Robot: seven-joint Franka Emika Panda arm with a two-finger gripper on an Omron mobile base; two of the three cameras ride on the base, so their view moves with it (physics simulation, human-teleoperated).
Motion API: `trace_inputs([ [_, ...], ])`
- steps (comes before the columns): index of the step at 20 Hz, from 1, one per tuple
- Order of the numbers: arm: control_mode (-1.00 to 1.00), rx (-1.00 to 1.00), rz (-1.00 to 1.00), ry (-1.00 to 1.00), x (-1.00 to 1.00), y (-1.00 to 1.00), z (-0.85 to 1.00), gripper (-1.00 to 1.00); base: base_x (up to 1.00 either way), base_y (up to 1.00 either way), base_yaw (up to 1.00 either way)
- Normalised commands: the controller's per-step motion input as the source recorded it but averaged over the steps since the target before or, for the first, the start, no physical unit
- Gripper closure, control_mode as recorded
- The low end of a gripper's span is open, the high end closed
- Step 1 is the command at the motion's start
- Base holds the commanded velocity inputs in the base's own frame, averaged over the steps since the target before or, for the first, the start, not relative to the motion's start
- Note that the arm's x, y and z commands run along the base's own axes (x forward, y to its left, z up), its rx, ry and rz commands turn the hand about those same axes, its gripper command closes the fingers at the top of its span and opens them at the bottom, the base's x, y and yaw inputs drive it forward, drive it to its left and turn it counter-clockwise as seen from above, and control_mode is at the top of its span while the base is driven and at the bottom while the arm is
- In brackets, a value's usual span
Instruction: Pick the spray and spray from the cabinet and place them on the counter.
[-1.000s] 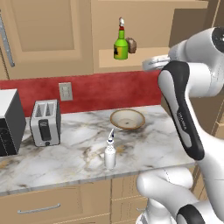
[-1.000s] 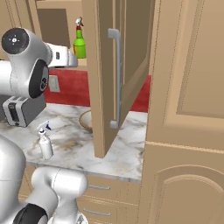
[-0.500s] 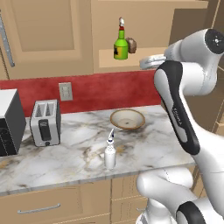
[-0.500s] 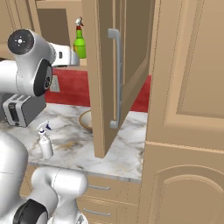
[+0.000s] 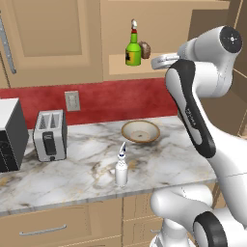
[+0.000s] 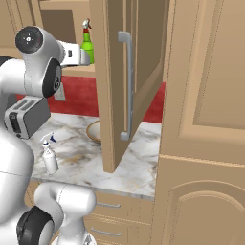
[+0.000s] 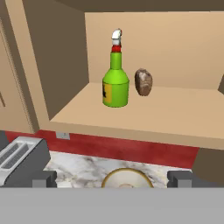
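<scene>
Raised toward the upper centre, the wide-open gripper [image 7: 112,178] is best centred on the green, yellow-labelled spray bottle [image 7: 115,81] before being closed.

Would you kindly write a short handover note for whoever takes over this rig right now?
Gripper: open, empty, raised in front of the open cabinet, facing its shelf.
Green spray bottle: upright on the cabinet shelf, beside a small brown lump.
White spray bottle: upright on the counter, near its front edge, in front of the bowl.
Done: white bottle is on the counter.
Left: grasp the green bottle, lift it out past the open door, set it on the counter.
</scene>
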Motion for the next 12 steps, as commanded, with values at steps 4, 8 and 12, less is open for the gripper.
trace_inputs([
  [4,-1.00,0.01,0.00,-0.06,0.34,0.00,0.00,-1.00,0.00,0.00,0.00],
  [8,-1.00,0.00,0.00,-0.02,0.27,0.00,0.10,-1.00,0.00,0.00,0.00],
  [12,-1.00,0.00,0.00,0.00,0.15,0.00,0.12,-1.00,0.00,0.00,0.00],
])
